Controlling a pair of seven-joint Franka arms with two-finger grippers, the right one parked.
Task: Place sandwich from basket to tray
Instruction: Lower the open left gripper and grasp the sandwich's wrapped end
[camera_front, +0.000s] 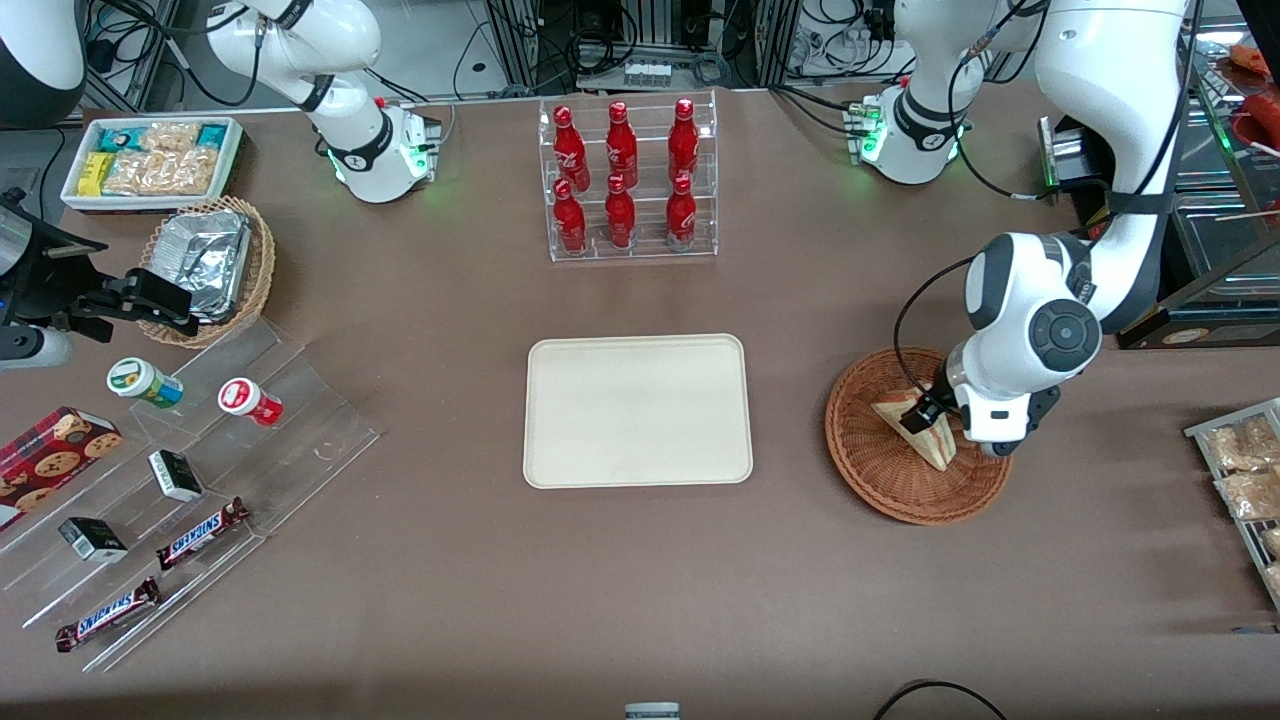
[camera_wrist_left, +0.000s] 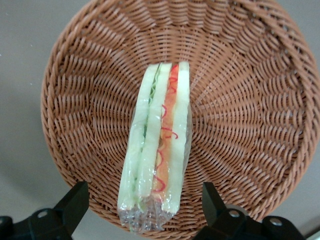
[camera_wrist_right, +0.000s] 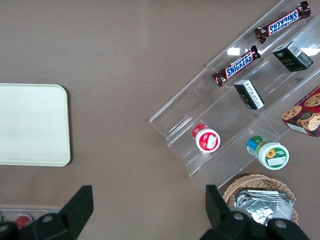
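Inside the basket (camera_wrist_left: 240, 90) the sandwich (camera_wrist_left: 157, 145) is standing on edge, its long axis pointing straight between the fingers (camera_wrist_left: 75, 202) of the released claw (camera_wrist_left: 142, 207) hovering above it.

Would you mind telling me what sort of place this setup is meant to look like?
Probably a mock snack counter in a robot lab: red bottles in a rack, Snickers bars, and the open claw above a basket's sandwich.
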